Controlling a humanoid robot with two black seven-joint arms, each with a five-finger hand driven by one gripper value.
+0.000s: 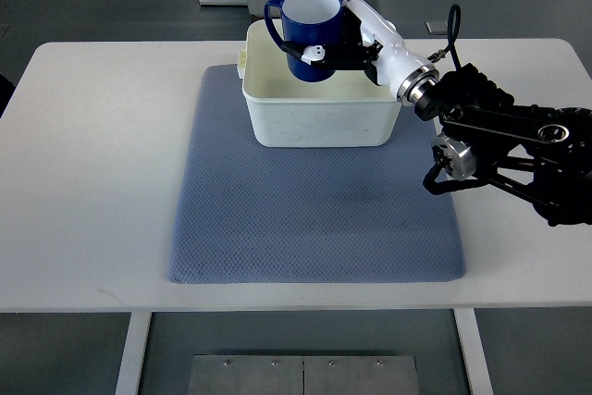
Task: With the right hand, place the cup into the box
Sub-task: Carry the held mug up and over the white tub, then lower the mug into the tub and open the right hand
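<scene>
The right robot hand (pixel 344 43) gripped the blue cup (pixel 310 32), fingers closed around its side. The cup sat at the hand's nine o'clock, upright over the white box (pixel 319 122) on the worktop's (pixel 92 182) mat (pixel 314 219).

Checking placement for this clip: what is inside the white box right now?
The white box shows only bare pale floor. The blue cup, gripped by the right hand, sits over its back part and hides the floor beneath; whether it touches down is unclear.
</scene>
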